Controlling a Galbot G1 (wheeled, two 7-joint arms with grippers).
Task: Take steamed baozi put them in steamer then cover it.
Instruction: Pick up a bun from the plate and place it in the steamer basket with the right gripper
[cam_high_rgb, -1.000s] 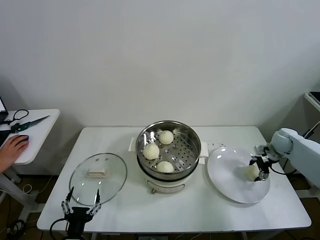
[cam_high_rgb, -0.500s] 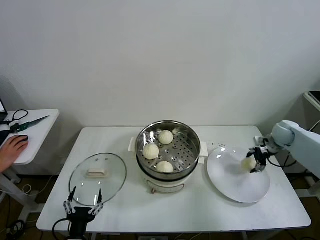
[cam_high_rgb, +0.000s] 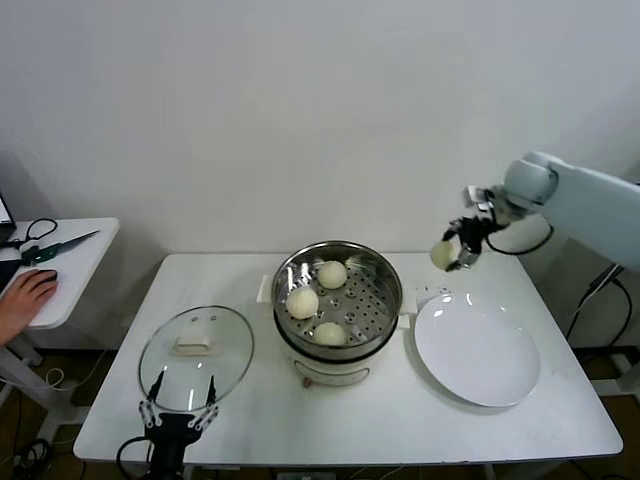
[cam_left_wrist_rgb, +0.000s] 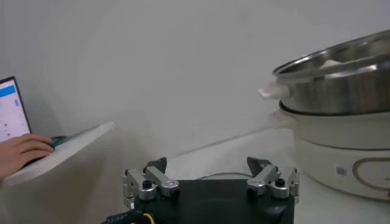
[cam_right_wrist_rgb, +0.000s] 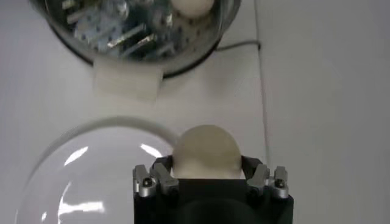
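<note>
My right gripper (cam_high_rgb: 452, 252) is shut on a cream-white baozi (cam_high_rgb: 441, 256) and holds it in the air to the right of the steamer (cam_high_rgb: 338, 262), above the table. In the right wrist view the baozi (cam_right_wrist_rgb: 206, 151) fills the jaws, with the steamer (cam_right_wrist_rgb: 137, 29) beyond. Three baozi (cam_high_rgb: 303, 302) lie in the steel steamer basket. The glass cover (cam_high_rgb: 196, 345) with its cream handle lies flat on the table to the left of the steamer. My left gripper (cam_high_rgb: 178, 412) is open at the table's front edge, just in front of the cover.
A white round plate (cam_high_rgb: 477, 348) lies bare on the table right of the steamer. A side table (cam_high_rgb: 60, 262) at far left holds scissors and a person's hand (cam_high_rgb: 24, 298). The wall stands close behind the table.
My right gripper has lifted the baozi off the plate and carried it up and left toward the steamer. The plate is now bare. The left gripper has shifted slightly right.
</note>
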